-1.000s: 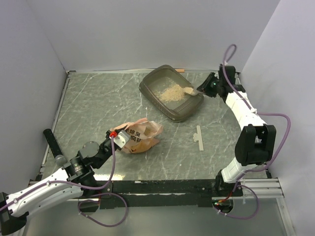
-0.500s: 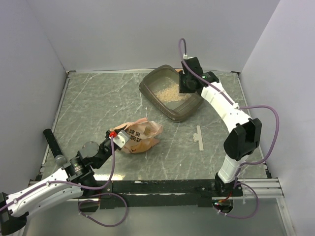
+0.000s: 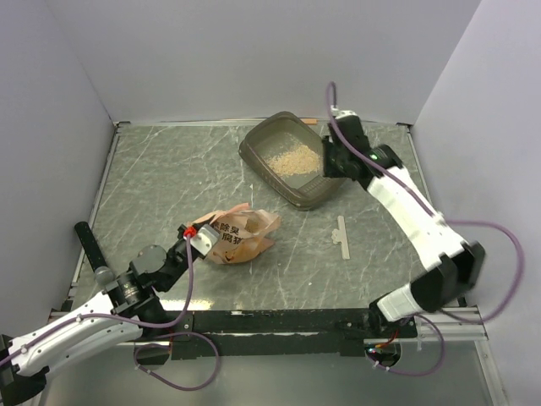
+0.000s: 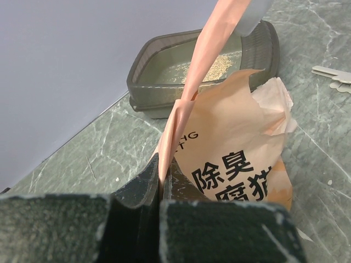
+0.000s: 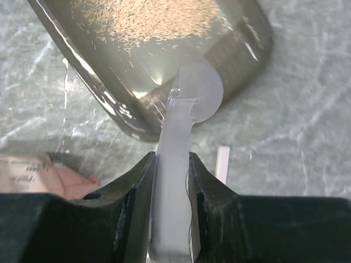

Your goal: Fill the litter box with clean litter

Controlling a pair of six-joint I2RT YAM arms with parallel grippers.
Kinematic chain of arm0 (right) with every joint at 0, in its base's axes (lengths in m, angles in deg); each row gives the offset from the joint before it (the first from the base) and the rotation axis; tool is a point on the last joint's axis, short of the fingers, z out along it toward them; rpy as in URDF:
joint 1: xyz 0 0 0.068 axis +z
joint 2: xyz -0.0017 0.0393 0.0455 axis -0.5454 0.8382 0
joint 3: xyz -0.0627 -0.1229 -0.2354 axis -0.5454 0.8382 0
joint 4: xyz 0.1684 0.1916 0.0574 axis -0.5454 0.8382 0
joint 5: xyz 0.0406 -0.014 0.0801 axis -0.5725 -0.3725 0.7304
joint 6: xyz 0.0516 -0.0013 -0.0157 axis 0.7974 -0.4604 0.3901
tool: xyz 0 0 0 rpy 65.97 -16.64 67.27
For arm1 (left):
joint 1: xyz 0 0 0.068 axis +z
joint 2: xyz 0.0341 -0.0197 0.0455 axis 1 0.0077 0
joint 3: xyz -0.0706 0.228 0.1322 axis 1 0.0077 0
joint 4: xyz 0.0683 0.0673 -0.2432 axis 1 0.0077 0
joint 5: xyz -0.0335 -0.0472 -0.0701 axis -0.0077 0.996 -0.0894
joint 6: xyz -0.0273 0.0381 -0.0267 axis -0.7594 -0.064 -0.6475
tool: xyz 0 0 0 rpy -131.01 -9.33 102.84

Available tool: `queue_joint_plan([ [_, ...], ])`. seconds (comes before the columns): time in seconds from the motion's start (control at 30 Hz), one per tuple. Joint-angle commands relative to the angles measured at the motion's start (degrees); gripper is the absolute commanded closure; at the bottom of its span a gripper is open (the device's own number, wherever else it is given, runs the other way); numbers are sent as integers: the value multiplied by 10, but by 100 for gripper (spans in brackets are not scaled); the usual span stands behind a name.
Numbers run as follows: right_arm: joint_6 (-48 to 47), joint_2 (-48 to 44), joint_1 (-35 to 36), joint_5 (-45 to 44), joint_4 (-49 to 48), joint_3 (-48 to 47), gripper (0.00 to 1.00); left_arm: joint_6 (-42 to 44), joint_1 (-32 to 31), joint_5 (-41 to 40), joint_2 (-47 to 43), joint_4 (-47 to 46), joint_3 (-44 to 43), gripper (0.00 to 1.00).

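The grey-brown litter box [image 3: 314, 194] stands at the back right, with a thin heap of pale clean litter [image 3: 292, 158] inside. My right gripper [image 3: 328, 161] is over the box's right side, shut on the handle of a translucent white scoop [image 5: 173, 148]. The scoop's round bowl [image 5: 201, 91] hangs over the box rim [image 5: 118, 118], and no litter shows in it. The litter [image 5: 148, 19] lies beyond it. My left gripper [image 3: 196, 238] is shut on a pulled-up edge of the orange-pink printed bag [image 3: 243, 234], which stands on the table. In the left wrist view the bag [image 4: 236, 153] fills the front, with the box [image 4: 159, 96] behind.
A white flat strip [image 3: 341, 236] lies on the table to the right of the bag and also shows in the left wrist view [image 4: 333, 73]. A small orange piece [image 3: 310, 121] lies by the back wall. Grey walls close in three sides.
My right arm swung from the box's right edge to over the box, then back toward its right side. The scoop's litter is now gone. The left gripper still holds the bag.
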Motion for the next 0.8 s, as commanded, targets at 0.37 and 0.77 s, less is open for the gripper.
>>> queue_joint_plan([
  [0.37, 95, -257, -189, 14, -79, 256, 100, -18, -3, 19, -21, -54, -27, 99],
  [0.77, 139, -202, -249, 21, -230, 375, 100, -18, -2, 25, -15, -51, -27, 99],
])
